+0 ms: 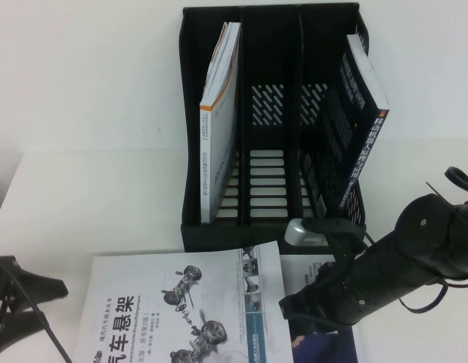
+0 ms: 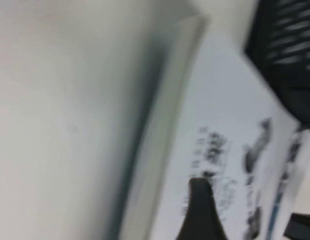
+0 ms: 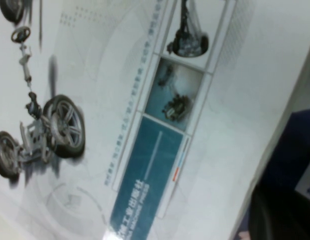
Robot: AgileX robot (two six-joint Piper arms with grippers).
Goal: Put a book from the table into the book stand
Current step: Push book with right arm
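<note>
A white book (image 1: pixel 181 310) with a car suspension picture lies flat on the table in front of the black book stand (image 1: pixel 218 234). It also shows in the left wrist view (image 2: pixel 230 100) and the right wrist view (image 3: pixel 119 125). A blue book (image 1: pixel 324 344) lies beside and partly under its right edge, and shows in the right wrist view (image 3: pixel 295 150). My left gripper (image 1: pixel 33 314) is open at the white book's left edge, both fingertips short of the cover. My right gripper (image 1: pixel 294 306) hangs low over the white book's right edge, mostly hidden by its arm.
The stand has three slots. The left slot holds a white and orange book (image 1: pixel 218 121). The right slot holds a dark book (image 1: pixel 358 128) leaning over. The middle slot (image 1: pixel 268 166) holds nothing. The white table (image 1: pixel 90 151) lies to the stand's left.
</note>
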